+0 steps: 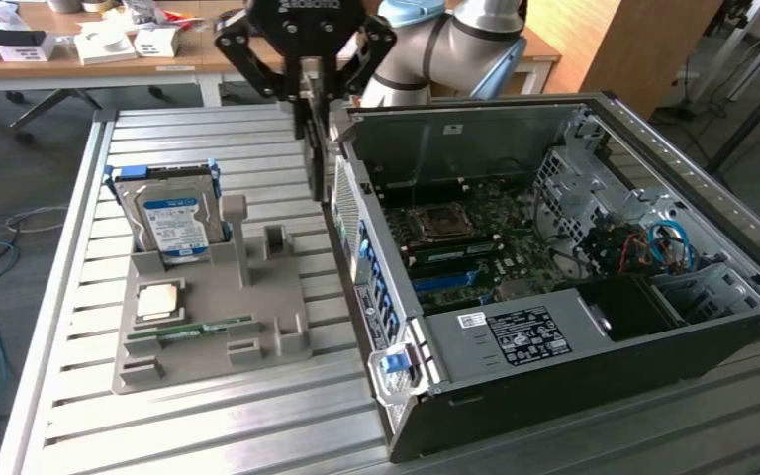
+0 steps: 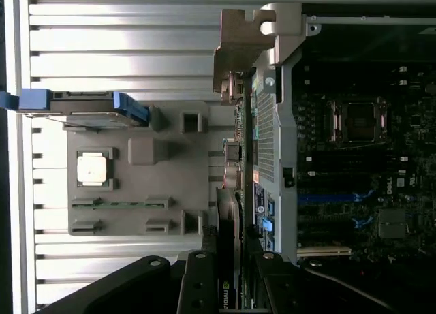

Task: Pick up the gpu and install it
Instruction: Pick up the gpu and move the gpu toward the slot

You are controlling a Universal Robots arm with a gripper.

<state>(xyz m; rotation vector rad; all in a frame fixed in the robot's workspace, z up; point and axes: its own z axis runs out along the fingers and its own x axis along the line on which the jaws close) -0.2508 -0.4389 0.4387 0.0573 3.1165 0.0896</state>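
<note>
The black gripper (image 1: 309,94), bearing the word ROBOTIQ across its body, is pinching its fingers (image 2: 197,287) narrowly onto the thin, flat, dark gpu (image 1: 314,158). The card is hanging upright and edge-on above the slatted aluminium table (image 1: 222,426), just outside the open black-and-silver computer case (image 1: 552,406), on the exterior view's left of it. In the wrist view an NVIDIA logo is showing on the card between the fingers. A grey moulded holder (image 1: 274,336) is lying on the table, carrying an upright silver hard drive (image 1: 175,223) with a blue-and-white label, a square silver processor chip (image 1: 158,299) and a narrow green memory stick (image 1: 202,327). A white sticker (image 1: 519,334) is sitting inside the case, its print too small for reading.
</note>
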